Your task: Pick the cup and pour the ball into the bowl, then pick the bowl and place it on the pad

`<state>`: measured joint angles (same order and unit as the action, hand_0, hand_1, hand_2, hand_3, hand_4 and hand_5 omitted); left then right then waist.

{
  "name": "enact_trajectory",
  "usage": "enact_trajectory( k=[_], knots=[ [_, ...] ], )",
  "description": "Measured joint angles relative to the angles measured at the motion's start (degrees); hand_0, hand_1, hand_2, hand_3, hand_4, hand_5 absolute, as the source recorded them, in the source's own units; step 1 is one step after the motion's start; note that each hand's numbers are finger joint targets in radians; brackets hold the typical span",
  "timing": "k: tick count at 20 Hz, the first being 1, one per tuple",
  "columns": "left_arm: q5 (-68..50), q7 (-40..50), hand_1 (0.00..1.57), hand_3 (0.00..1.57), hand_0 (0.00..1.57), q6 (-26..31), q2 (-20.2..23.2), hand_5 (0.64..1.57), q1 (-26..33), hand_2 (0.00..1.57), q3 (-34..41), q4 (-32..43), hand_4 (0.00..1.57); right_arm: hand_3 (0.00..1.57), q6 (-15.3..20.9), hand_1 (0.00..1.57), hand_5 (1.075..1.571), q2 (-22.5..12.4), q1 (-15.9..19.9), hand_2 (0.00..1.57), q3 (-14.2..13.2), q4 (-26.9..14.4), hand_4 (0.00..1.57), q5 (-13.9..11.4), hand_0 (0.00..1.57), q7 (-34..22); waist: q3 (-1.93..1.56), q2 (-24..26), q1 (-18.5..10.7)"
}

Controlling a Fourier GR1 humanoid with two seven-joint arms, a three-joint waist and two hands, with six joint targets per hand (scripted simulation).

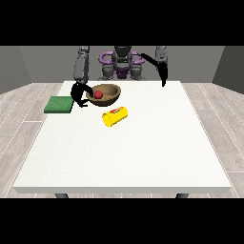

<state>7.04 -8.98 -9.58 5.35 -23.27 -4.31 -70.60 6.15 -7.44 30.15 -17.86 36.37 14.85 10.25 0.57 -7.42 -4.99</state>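
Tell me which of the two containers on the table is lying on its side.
The yellow cup, lying tipped over on the white table. The brown bowl sits upright behind it, holding the red ball.

Front cam across table [124, 157], facing robot [122, 62]

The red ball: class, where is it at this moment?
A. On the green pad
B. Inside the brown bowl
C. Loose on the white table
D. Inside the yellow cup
B. The red ball sits inside the brown bowl, while the yellow cup lies tipped on its side on the table nearby.
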Motion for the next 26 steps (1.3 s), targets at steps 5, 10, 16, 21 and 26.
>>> enact_trajectory(
  k=[5,10,16,21,26],
  knots=[
    [-1.1,-2.8,0.0,0.0,0.0,1.2,1.2,0.704,1.8,0.0,2.9,4.0,0.0,0.85,2.2,1.57,1.551,-1.9,1.9,1.57,1.5,1.3,0.89,-0.3,1.57,-7.9,-0.39,2.4,2.3],
    [-0.5,-4.2,0.0,0.0,0.0,0.5,0.5,0.71,3.3,0.0,3.5,6.2,0.0,0.74,0.8,1.57,1.565,-6.6,2.7,1.57,2.0,3.1,0.9,-0.3,1.57,-14.4,-0.52,4.3,3.8],
    [1.3,-4.0,0.0,0.0,0.0,-0.5,-1.0,0.713,2.9,0.0,2.2,4.8,0.0,0.82,-5.6,1.57,1.571,-13.2,0.8,1.57,-0.9,1.7,0.88,2.4,1.57,-14.5,-0.58,2.2,3.2],
    [2.7,-4.9,0.0,0.0,0.0,-2.2,-2.5,0.716,1.0,0.0,1.8,4.4,0.0,0.86,-10.8,1.57,1.571,-18.5,0.9,1.57,-3.9,-0.9,0.87,4.8,1.57,-13.3,-0.58,-1.5,2.9],
    [4.8,-6.6,0.0,0.0,0.0,-4.4,-3.3,0.707,-0.9,0.0,0.8,1.6,0.0,0.67,-17.6,1.57,1.57,-24.5,1.9,1.57,-7.8,-5.2,0.86,7.8,1.57,-10.3,-0.63,-8.2,1.6]
  ],
)
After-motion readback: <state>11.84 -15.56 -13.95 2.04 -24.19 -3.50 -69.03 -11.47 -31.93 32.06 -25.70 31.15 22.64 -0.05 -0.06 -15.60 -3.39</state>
